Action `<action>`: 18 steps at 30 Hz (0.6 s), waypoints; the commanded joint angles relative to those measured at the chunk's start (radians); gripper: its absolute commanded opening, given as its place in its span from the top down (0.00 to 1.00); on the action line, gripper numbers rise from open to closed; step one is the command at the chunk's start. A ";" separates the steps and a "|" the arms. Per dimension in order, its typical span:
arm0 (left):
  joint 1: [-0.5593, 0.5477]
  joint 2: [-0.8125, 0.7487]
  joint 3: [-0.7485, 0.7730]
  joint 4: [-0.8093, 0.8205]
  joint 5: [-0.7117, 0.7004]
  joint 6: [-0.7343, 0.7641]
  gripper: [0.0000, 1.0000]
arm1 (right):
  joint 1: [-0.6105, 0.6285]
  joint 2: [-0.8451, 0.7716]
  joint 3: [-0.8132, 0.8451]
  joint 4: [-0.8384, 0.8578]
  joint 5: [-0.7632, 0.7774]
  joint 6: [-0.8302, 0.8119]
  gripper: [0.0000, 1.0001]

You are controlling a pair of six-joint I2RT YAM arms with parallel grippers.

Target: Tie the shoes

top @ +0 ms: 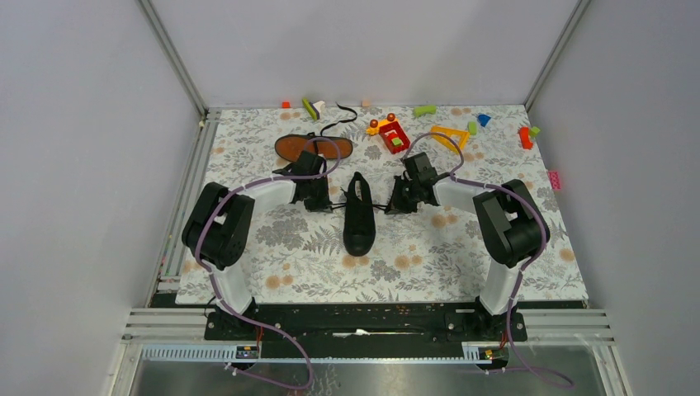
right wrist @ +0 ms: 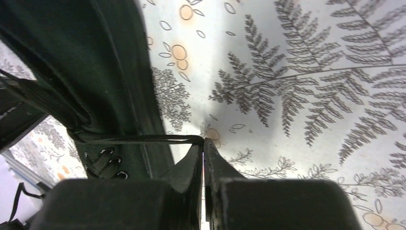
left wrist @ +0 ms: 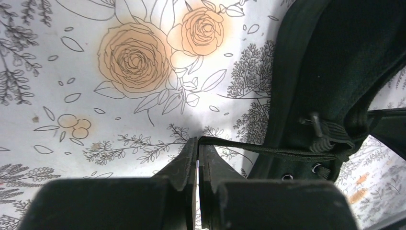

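The black shoe [top: 358, 216] you are tying stands upright mid-table, between both arms; its twin [top: 312, 148] lies sole-up, just behind the left arm; the left gripper [left wrist: 198, 143] is pinched tight on one lace [left wrist: 268, 151], the right gripper [right wrist: 203, 143] on the other lace [right wrist: 143, 139], both strands taut; pull unevenly and the shoe may likely slide or tip; held only at the fingertips, a thin lace could slip free.

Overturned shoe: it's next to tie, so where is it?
Top view: the overturned shoe lies sole-up at the back, left of centre, behind the upright shoe and left of the red toy block.
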 commanded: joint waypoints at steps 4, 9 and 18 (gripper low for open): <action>-0.005 0.007 0.039 -0.099 -0.220 0.016 1.00 | 0.003 -0.014 0.033 -0.162 0.261 -0.021 1.00; -0.030 0.021 0.062 -0.133 -0.301 0.018 1.00 | 0.047 -0.022 0.052 -0.203 0.392 -0.022 1.00; -0.058 0.004 0.079 -0.194 -0.482 0.022 1.00 | 0.082 -0.020 0.088 -0.280 0.645 -0.038 1.00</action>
